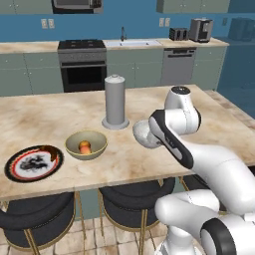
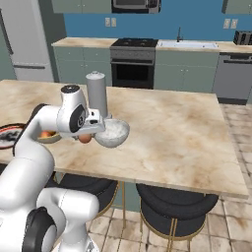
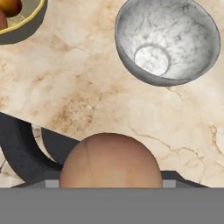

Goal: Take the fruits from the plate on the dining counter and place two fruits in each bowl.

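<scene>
My gripper [image 2: 86, 135] is shut on a reddish-brown fruit [image 2: 84, 139], held just above the dining counter [image 2: 172, 128] beside the near-left rim of the white-grey speckled bowl [image 2: 112, 132]. In the hand view this fruit [image 3: 109, 162] bulges at the bottom and hides the fingertips, and the speckled bowl [image 3: 168, 41] ahead is empty. The olive-yellow bowl [image 1: 85, 144] to the left holds a peach-pink fruit [image 1: 85, 147]; the hand view shows a yellow-orange fruit [image 3: 8, 6] in it too. The plate [image 1: 34, 163] lies at the near left edge, with a dark brown lump [image 1: 48, 150] on its far rim.
A tall grey cylinder [image 1: 115, 102] stands behind the two bowls. Dark round stools [image 2: 172, 202] sit under the counter's near edge. The stove and sink counter run [image 1: 82, 47] lies along the back wall. Bare marble stretches to the right of the speckled bowl.
</scene>
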Motion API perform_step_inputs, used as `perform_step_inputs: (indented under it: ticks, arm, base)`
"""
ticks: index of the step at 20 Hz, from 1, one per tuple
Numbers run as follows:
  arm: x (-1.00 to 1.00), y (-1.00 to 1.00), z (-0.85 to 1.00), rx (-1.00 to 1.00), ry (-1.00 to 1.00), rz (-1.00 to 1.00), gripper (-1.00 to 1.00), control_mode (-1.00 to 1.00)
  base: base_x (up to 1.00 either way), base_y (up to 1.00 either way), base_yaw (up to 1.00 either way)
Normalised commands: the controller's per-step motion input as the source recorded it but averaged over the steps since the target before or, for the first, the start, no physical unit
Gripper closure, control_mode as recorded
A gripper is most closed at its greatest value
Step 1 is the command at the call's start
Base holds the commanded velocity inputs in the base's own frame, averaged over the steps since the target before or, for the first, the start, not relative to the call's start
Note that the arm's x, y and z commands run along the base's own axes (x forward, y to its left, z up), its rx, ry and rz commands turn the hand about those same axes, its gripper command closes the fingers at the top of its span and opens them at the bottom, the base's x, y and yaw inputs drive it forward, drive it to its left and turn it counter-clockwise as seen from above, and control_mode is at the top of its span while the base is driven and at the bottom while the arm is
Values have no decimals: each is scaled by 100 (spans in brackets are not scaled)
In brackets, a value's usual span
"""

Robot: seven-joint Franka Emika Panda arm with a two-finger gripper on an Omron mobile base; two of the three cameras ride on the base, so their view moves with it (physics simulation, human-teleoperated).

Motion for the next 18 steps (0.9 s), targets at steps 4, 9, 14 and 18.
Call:
perform_step_inputs:
  ticks: [4,9,14,18]
  arm:
    - [0,0,0,0,0,0,100,100]
    - [75,0,0,1,0,9,100,-100]
    - [100,0,0,1,0,9,100,-100]
    - [100,-16,24,0,4,-3,100,-100]
  base:
    - [4,0,0]
    - [0,0,0]
    - [0,0,0]
    - [0,0,0]
